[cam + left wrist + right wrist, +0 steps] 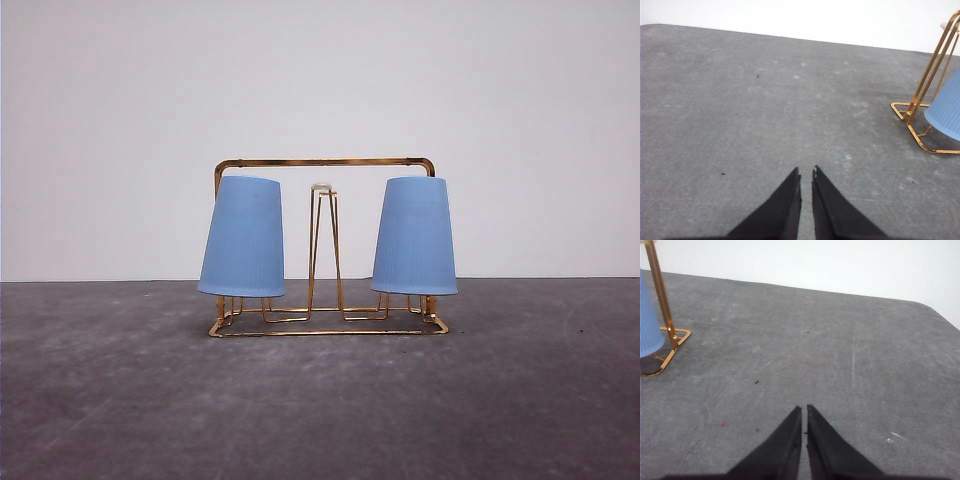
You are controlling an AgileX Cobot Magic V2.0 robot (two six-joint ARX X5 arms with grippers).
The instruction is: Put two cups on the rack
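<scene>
In the front view the rack (325, 245) stands at the centre of the frame on a dark grey table (320, 410), with a plain white wall (320, 80) behind it. Two cups hang upside down on it, rims downward and just above the base wire. The left cup (243, 238) sits at the left end of the rack and leans slightly, its top tipped toward the frame's right. The right cup (415, 237) sits at the right end and stands nearly upright. Between them a narrow prong (322, 245) with a white cap stands bare. The arched top bar runs behind both cups, which hide its corners' lower parts.

In the left wrist view the left gripper (806, 172) is at the lower middle of the frame, its black fingers nearly pressed together with only a thin slit between the tips, holding nothing. A corner of the rack and part of a cup (946, 115) show at the right edge, well apart from the fingers.

In the right wrist view the right gripper (804, 408) is likewise nearly closed and empty at the lower middle. The rack's corner (667, 335) and a cup's edge (649, 325) lie at the left edge, well apart. The table surface between is scuffed and speckled, with nothing standing on it.
</scene>
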